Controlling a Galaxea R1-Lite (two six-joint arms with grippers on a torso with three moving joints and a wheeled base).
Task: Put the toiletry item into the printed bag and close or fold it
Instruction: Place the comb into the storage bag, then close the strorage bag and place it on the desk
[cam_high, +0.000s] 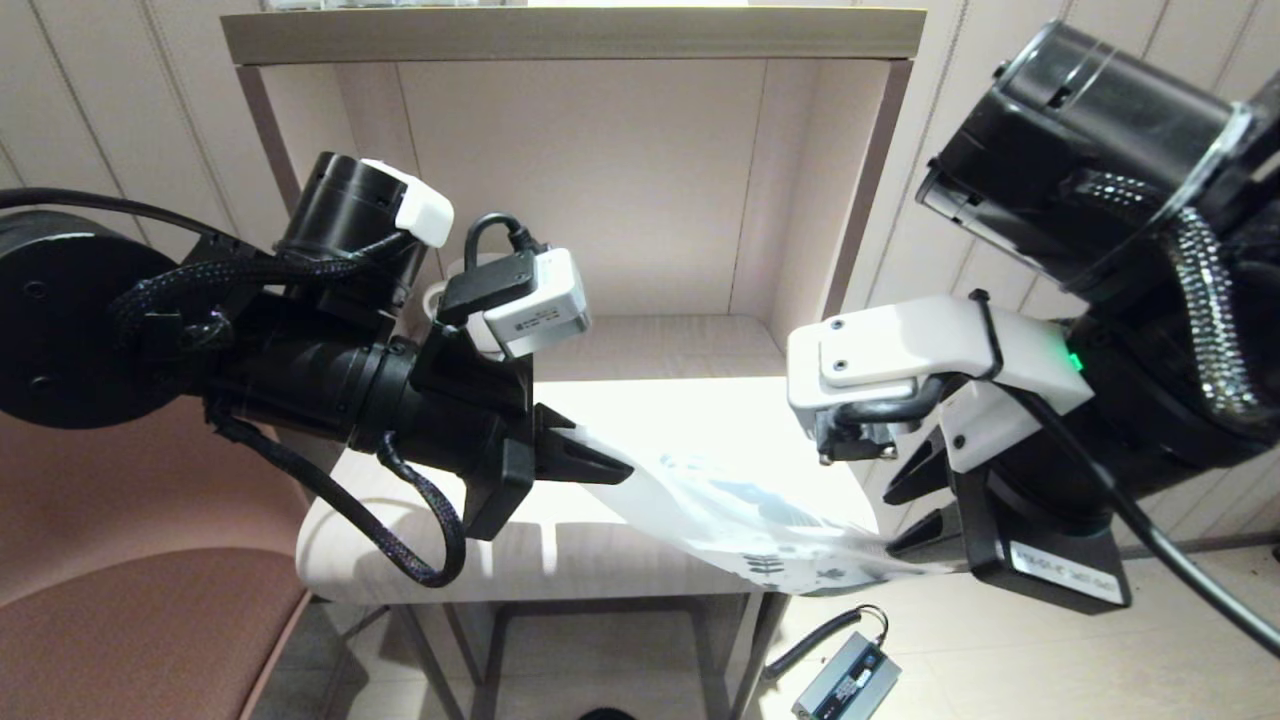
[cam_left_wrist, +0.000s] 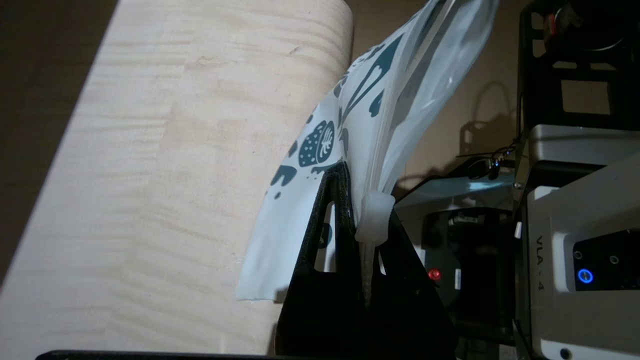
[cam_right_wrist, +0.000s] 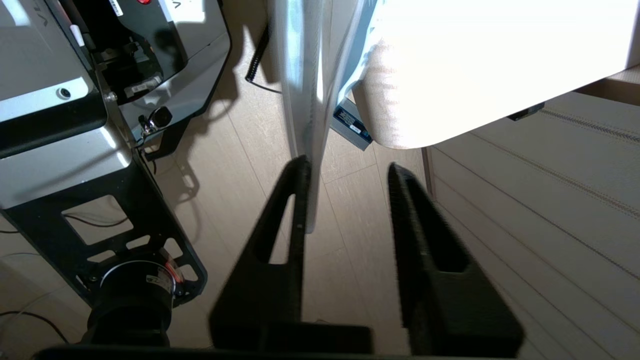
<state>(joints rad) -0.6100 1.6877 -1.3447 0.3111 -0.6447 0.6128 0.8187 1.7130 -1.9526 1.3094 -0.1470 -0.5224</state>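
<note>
The printed bag (cam_high: 740, 515), white with dark blue prints, hangs stretched in the air over the table's front right corner, between my two grippers. My left gripper (cam_high: 620, 468) is shut on its zip top; in the left wrist view the black jaws (cam_left_wrist: 365, 195) pinch the strip just behind the white slider (cam_left_wrist: 375, 220). My right gripper (cam_high: 890, 520) stands open at the bag's other end. In the right wrist view that end of the bag (cam_right_wrist: 305, 100) rests against one finger (cam_right_wrist: 299, 200) while the other finger (cam_right_wrist: 405, 210) stays apart. The comb is hidden.
The pale wooden table (cam_high: 640, 410) sits in a shelf alcove with walls on both sides. A white mug (cam_high: 432, 298) is mostly hidden behind my left wrist. A brown chair (cam_high: 130, 620) stands at the left. A grey power box (cam_high: 848, 685) lies on the floor.
</note>
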